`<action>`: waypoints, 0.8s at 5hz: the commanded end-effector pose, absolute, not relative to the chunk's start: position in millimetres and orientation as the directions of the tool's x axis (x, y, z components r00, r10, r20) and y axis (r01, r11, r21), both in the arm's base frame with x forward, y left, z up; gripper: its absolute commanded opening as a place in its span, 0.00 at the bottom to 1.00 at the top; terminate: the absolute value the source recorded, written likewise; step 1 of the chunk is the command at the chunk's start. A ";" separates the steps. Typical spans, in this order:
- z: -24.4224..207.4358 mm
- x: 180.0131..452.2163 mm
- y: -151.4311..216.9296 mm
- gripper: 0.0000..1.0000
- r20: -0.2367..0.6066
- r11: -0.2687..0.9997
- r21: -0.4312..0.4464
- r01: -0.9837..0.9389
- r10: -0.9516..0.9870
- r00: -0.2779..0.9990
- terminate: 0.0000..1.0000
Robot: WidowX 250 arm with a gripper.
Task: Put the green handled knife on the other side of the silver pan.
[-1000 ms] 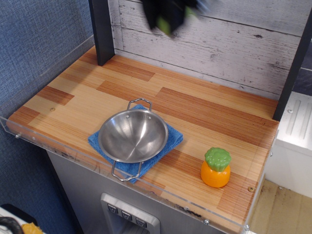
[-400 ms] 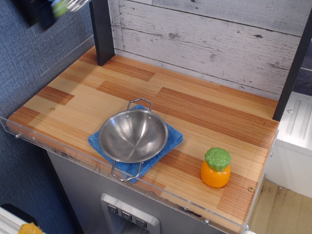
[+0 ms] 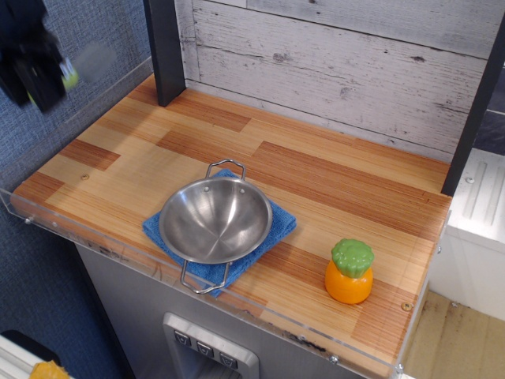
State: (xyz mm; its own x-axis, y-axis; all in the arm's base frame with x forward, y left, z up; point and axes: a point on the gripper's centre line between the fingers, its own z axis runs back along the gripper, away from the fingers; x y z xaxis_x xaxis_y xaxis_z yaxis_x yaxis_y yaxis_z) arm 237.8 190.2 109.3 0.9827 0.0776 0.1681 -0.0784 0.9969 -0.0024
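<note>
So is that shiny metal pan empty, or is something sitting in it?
Empty. The silver pan sits upright on a blue cloth, and its bare steel bottom shows all round, with nothing inside.

Shiny steel, soft cloth, striped wood

The pan (image 3: pixel 215 219) is polished metal on a blue cloth (image 3: pixel 278 222); the tabletop (image 3: pixel 331 185) is smooth wood laminate, its near edge clear plastic.
</note>
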 end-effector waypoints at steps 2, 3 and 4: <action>56.5 243.1 168.2 0.00 0.041 0.997 -0.072 -0.031 0.034 0.999 0.00; 41.5 242.7 164.6 0.00 -0.020 0.994 -0.108 -0.024 0.022 1.000 0.00; 35.5 240.9 165.5 0.00 -0.064 0.994 -0.101 -0.043 0.037 0.997 0.00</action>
State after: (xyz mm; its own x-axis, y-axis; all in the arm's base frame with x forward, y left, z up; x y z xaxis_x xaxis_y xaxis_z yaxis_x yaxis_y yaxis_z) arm 242.8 166.8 18.6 0.9945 0.0395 -0.0966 -0.0514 0.9910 -0.1238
